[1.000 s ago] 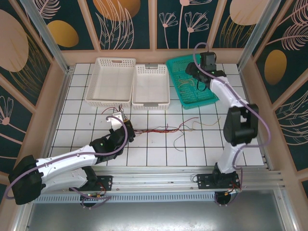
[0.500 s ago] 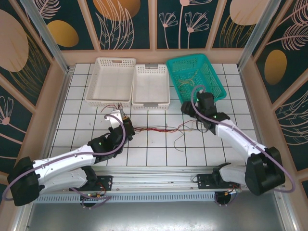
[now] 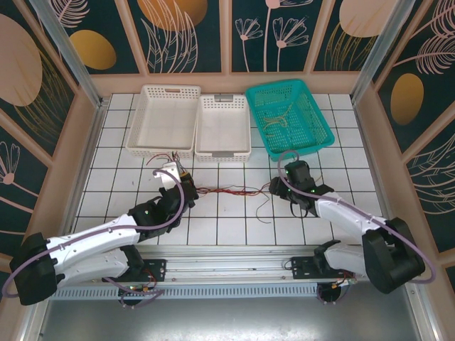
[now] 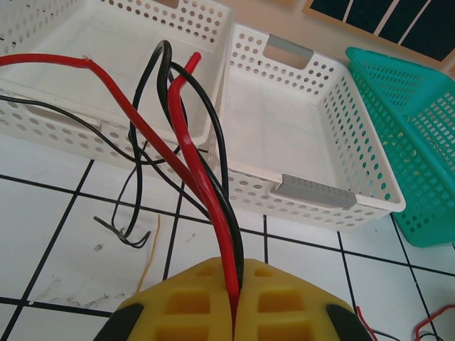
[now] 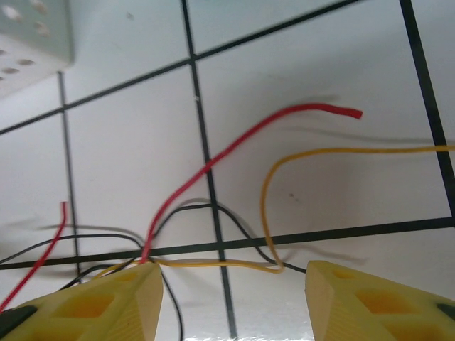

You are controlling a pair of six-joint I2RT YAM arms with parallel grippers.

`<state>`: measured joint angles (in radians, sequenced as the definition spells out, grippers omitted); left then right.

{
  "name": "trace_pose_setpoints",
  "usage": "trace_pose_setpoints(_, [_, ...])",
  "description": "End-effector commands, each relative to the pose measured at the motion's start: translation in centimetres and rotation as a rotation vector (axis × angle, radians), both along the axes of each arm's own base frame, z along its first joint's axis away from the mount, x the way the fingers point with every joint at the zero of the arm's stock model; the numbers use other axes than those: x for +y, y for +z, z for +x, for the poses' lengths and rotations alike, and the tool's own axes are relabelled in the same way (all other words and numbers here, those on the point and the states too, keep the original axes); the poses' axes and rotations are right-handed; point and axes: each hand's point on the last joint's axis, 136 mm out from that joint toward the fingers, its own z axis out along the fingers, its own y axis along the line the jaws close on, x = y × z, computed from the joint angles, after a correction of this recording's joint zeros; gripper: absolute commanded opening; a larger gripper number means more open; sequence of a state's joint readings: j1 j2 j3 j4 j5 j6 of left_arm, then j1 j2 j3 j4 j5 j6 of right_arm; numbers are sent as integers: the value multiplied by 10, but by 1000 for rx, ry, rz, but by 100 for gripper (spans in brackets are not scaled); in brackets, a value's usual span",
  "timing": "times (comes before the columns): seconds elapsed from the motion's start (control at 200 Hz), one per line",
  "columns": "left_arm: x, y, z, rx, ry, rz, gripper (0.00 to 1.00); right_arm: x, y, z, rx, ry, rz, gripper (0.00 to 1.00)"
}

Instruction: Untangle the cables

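Left wrist view: the left pincer (image 4: 234, 288), its ribbed yellow pads (image 4: 192, 305) pressed together, clamps thin glossy red and black cables (image 4: 186, 153) at lower centre. The right pincer (image 5: 233, 293) gapes wide over more limp cables on the white gridded counter (image 5: 320, 57).

Two white perforated baskets, left (image 3: 165, 117) and right (image 3: 222, 126), sit touching side by side at the far side of the white tiled table (image 3: 114, 177). Teal mesh basket (image 3: 303, 149) just right, angled. Leaf-patterned wall panels (image 3: 185, 35) behind.

White gridded table (image 3: 114, 202), two white baskets (image 3: 161, 151), teal basket (image 3: 304, 149), thin cables (image 3: 227, 190) strewn
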<state>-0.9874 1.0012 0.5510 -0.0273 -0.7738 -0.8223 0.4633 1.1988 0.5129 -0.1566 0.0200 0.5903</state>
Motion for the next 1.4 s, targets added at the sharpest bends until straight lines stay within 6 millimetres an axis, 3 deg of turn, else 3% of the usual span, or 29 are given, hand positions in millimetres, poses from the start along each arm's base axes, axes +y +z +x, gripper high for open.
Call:
trace_pose_setpoints(0.0, [-2, 12, 4, -17, 6, 6, 0, -4, -7, 8, -14, -38, -26, 54])
trace_pose_setpoints(0.15, [-2, 10, 5, -15, 11, 6, 0, -6, -20, 13, 6, -58, -52, 46])
trace_pose_setpoints(0.32, [-3, 6, 5, -7, 9, 11, 0, -4, -22, 24, -9, -61, -64, 34])
trace_pose_setpoints(0.535, [-2, 4, 5, -6, 14, 14, 0, -12, -20, 34, -34, -89, -131, 27])
trace_pose_setpoints(0.796, [1, 1, 3, -3, 19, 13, 0, -20, -18, 34, -41, -103, -176, 3])
trace_pose_setpoints(0.951, [3, 0, 3, -1, 26, 25, 0, -26, 8, 36, -101, -128, -180, 0])
trace_pose_setpoints(1.201, [18, -6, 0, 26, 74, 77, 0, -54, 71, 42, -232, -208, -227, 0])
trace_pose_setpoints(1.396, [39, -4, -7, 35, 131, 122, 0, -84, 112, 47, -291, -309, -62, 0])
